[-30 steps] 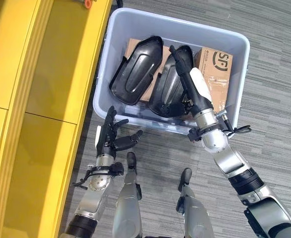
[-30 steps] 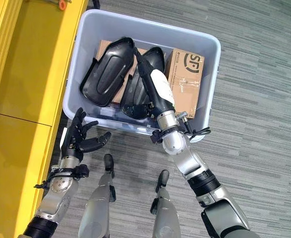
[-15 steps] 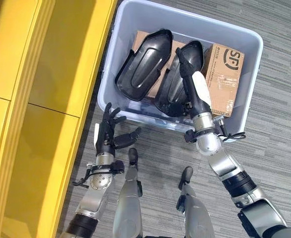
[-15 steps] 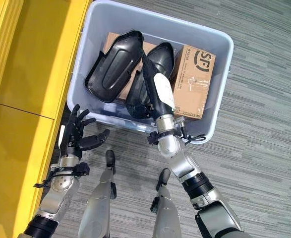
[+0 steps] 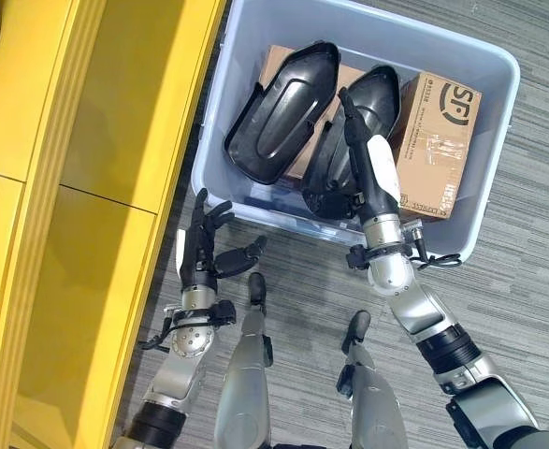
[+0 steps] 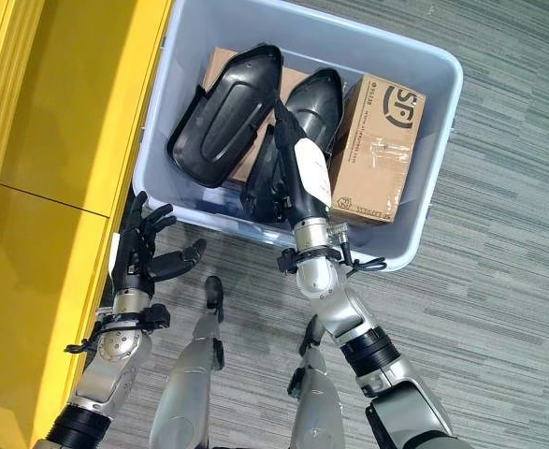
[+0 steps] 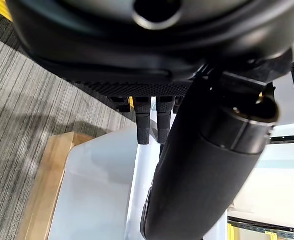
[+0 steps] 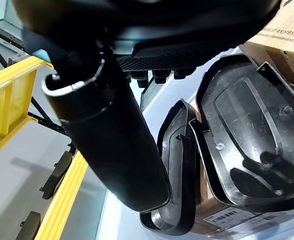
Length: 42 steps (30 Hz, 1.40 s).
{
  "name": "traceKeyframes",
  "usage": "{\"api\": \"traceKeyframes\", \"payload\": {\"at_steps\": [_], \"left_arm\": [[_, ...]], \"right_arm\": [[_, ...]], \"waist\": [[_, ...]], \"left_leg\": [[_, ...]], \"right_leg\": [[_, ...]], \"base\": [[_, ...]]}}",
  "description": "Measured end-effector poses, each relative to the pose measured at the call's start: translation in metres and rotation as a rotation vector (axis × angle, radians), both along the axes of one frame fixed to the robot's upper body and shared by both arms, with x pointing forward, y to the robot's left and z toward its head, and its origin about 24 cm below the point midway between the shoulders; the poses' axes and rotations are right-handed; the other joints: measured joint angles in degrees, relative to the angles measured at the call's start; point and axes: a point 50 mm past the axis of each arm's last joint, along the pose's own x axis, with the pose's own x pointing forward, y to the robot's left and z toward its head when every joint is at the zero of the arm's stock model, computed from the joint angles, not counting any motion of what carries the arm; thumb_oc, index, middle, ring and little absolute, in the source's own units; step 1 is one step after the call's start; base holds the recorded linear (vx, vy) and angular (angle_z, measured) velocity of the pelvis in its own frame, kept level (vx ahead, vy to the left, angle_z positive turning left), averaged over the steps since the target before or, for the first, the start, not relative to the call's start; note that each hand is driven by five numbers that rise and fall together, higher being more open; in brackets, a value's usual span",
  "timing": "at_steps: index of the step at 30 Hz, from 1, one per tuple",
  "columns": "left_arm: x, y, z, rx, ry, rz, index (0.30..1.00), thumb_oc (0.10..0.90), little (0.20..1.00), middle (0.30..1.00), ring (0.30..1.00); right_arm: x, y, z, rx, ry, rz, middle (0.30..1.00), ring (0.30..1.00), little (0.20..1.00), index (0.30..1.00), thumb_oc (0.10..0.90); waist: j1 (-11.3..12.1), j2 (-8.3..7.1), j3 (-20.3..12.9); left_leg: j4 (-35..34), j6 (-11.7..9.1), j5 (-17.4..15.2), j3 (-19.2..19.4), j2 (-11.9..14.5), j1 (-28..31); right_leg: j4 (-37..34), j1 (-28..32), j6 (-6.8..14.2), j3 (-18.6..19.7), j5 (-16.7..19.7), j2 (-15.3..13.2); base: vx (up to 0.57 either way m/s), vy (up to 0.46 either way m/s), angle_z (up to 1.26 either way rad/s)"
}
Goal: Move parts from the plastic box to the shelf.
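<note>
In the lower left of the frame the left robot hand is held spread over the carpet, just outside the plastic box. The right robot hand is reached into the box with straight fingers laid along the right black part; whether anything is gripped cannot be told. Farther up, the left black part is propped on cardboard boxes. The shells are judged light, stiff and smooth, best taken by a rim. The yellow shelf fills the left side.
</note>
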Motion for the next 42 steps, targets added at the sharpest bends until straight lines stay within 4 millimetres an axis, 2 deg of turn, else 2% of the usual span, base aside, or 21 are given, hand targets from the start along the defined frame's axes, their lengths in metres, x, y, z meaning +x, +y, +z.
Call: {"api": "traceKeyframes", "payload": {"at_steps": [8, 15, 27, 32, 42], "left_arm": [[0.001, -0.007, 0.010, -0.012, -0.051, -0.012, 1.000, 0.900, 1.000, 1.000, 1.000], [0.000, -0.008, 0.016, -0.025, -0.098, -0.009, 1.000, 0.900, 1.000, 1.000, 1.000], [-0.005, -0.004, 0.004, -0.020, -0.037, 0.026, 1.000, 0.900, 1.000, 1.000, 1.000], [-0.006, -0.006, 0.002, -0.017, -0.028, 0.019, 1.000, 0.900, 1.000, 1.000, 1.000], [-0.006, -0.009, 0.002, -0.011, -0.026, 0.005, 1.000, 0.900, 1.000, 1.000, 1.000]], "right_arm": [[0.001, -0.001, 0.000, 0.015, -0.013, -0.024, 1.000, 1.000, 1.000, 1.000, 0.900], [0.010, -0.005, 0.001, 0.017, -0.021, -0.093, 1.000, 1.000, 1.000, 1.000, 0.900], [0.016, -0.003, 0.013, 0.000, -0.081, -0.142, 1.000, 1.000, 1.000, 1.000, 0.900], [0.020, -0.006, 0.010, -0.002, -0.072, -0.179, 1.000, 1.000, 1.000, 1.000, 0.900], [0.022, -0.009, 0.006, -0.002, -0.062, -0.204, 1.000, 1.000, 1.000, 1.000, 0.900]], "waist": [[0.2, 0.09, 0.0], [0.2, 0.77, 0.4], [1.0, 1.14, 0.6], [1.3, 1.17, 0.6], [0.3, 1.17, 0.6]], "left_leg": [[0.9, 0.2, 0.1, -1.4, -0.4, -3.4], [1.1, 0.6, 0.3, -1.5, -0.9, -5.8], [1.9, 0.8, 0.3, -2.8, -1.3, -9.6], [2.0, 1.0, 0.4, -2.9, -1.7, -11.0], [2.2, 1.6, 0.8, -3.0, -2.2, -13.4]], "right_leg": [[1.0, -2.6, 0.2, -0.9, -0.3, -0.4], [2.4, -5.4, 0.4, -1.1, -0.8, -1.0], [6.4, -9.7, 0.6, -2.0, -3.0, -1.8], [9.1, -12.0, 0.7, -2.0, -4.3, -2.6], [11.7, -15.3, 1.0, -1.9, -5.1, -3.6]], "base": [[-0.01, 0.010, 0.06], [0.00, 0.007, 0.02], [0.01, 0.000, 0.04], [0.00, 0.009, 0.05], [0.00, 0.001, 0.01]]}}
